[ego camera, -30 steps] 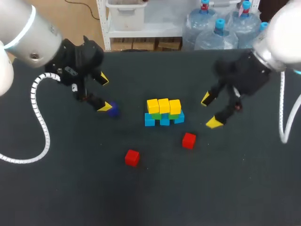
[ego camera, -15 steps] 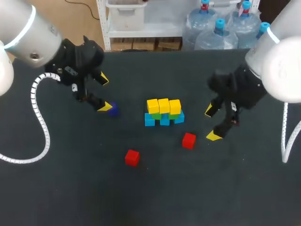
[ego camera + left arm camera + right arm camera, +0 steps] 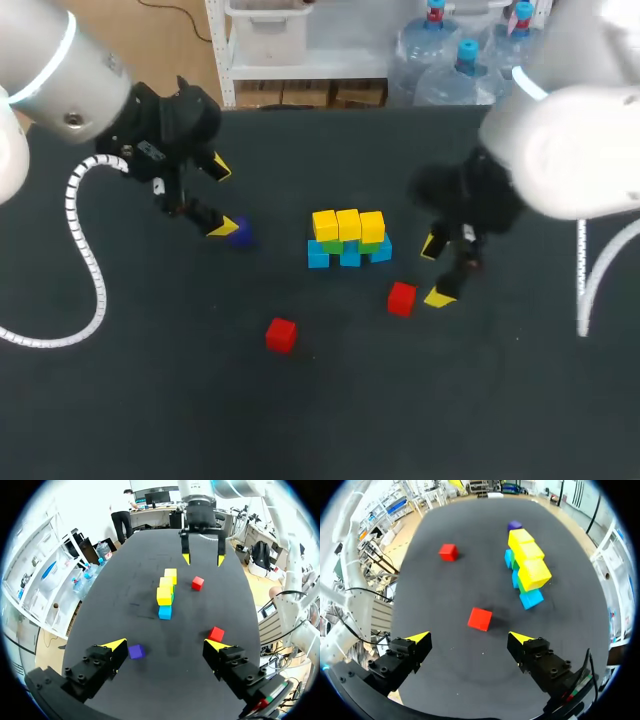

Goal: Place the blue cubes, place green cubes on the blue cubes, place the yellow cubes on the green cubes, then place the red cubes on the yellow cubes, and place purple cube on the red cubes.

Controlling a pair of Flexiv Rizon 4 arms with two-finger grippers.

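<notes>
- Table (image 3: 150,400): dark surface that carries all the cubes.
- Near red cube (image 3: 281,334): lies alone on the table, closest to the robot and well apart from the stack. In the left wrist view it sits just ahead of one finger of the left gripper, touching neither finger.
- Second red cube (image 3: 401,298): lies on the table, near the stack on its right-hand side. In the right wrist view (image 3: 480,618) it sits just ahead of the gap between the right gripper's fingers, with no contact.
- Right gripper (image 3: 436,271): fingers spread wide, nothing held. It hangs just beside the second red cube, low over the table.
- Blue cubes (image 3: 349,257): bottom row of the stack, resting on the table at its middle.
- Green cubes (image 3: 370,246): middle layer on top of the blue cubes, mostly hidden under the yellow row.
- Yellow cubes (image 3: 347,225): three in a line, the top layer of the stack. No cube rests on them.
- Purple cube (image 3: 240,235): on the table, to the left of the stack and apart from it. In the left wrist view (image 3: 136,651) it lies between the fingers, close to one of them; contact cannot be determined.
- Left gripper (image 3: 221,198): fingers spread wide, gripping nothing, positioned over the purple cube.
</notes>
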